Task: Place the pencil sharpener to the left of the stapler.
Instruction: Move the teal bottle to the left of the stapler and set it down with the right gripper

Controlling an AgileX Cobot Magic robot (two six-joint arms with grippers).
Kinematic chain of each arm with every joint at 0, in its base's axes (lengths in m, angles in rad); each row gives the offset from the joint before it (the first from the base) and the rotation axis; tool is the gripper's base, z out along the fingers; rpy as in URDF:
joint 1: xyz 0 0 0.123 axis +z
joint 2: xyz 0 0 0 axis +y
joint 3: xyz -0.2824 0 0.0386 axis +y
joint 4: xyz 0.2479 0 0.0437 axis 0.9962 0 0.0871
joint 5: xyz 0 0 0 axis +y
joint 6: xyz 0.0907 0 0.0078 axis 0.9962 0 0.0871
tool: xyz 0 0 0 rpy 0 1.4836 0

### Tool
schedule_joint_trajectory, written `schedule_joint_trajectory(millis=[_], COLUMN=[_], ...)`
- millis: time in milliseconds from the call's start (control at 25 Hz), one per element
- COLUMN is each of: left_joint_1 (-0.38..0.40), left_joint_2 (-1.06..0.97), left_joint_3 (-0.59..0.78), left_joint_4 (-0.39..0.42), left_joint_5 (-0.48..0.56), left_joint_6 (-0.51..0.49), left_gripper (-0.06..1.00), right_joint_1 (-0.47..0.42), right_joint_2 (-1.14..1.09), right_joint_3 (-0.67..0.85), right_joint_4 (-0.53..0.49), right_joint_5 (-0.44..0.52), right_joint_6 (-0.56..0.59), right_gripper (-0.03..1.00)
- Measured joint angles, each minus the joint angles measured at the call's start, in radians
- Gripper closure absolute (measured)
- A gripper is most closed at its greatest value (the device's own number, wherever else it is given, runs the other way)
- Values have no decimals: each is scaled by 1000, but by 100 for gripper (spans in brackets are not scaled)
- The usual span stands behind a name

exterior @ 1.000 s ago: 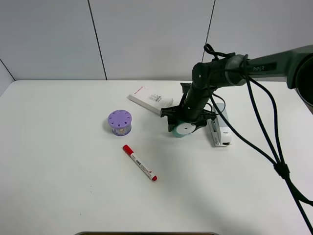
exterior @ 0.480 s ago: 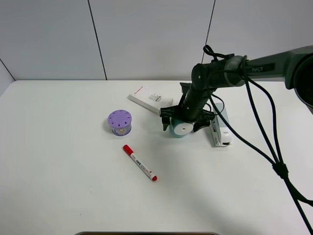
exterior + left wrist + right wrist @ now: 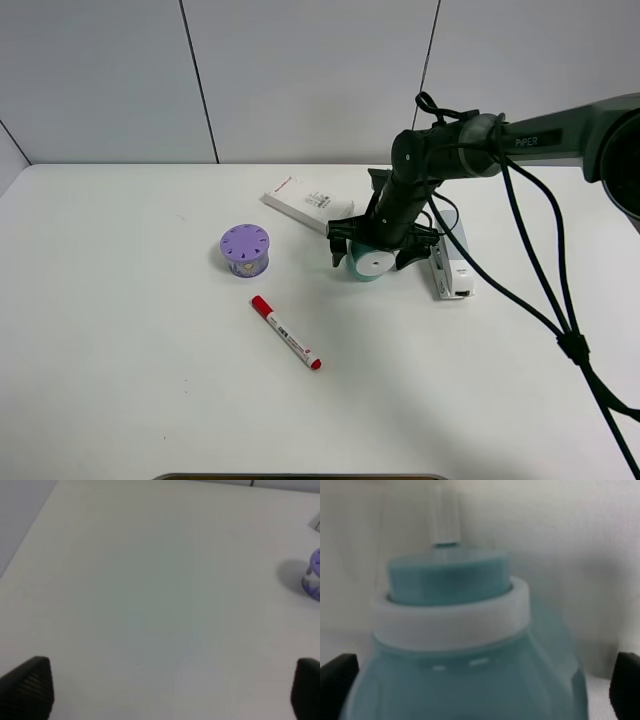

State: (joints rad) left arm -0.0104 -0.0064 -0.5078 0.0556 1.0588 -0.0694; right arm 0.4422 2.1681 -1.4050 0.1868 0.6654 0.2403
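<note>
The teal pencil sharpener (image 3: 371, 265) rests on the white table, its white round face toward the camera, just left of the grey and white stapler (image 3: 448, 264). My right gripper (image 3: 374, 256) is lowered over it, open, one finger on each side. The right wrist view is filled by the sharpener (image 3: 455, 630), with the black fingertips (image 3: 337, 680) out at the frame's edges. In the left wrist view, my left gripper (image 3: 170, 690) is open above bare table, nothing between its fingers. The exterior view does not show the left arm.
A purple round cylinder with holes (image 3: 245, 249) stands left of the sharpener and shows again as the purple cylinder (image 3: 315, 575). A red marker (image 3: 286, 333) lies in front of it. A flat white box (image 3: 308, 203) lies behind the sharpener. Black cables (image 3: 540, 260) trail from the right arm.
The right gripper's fingers have spread apart and let go of the sharpener, which now sits on the table. The arm itself has hardly shifted.
</note>
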Motion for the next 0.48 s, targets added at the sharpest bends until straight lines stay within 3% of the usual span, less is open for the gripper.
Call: schedule_joint_trajectory(millis=[480], left_joint_1=[0], left_joint_2=[0], left_joint_3=[0], left_joint_4=[0], left_joint_5=[0], left_joint_6=[0], left_gripper=[-1], right_joint_1=[0], right_joint_2=[-48], right_joint_3=[0], right_joint_4=[0], right_joint_5=[31], right_joint_6=[4], right_gripper=[-2])
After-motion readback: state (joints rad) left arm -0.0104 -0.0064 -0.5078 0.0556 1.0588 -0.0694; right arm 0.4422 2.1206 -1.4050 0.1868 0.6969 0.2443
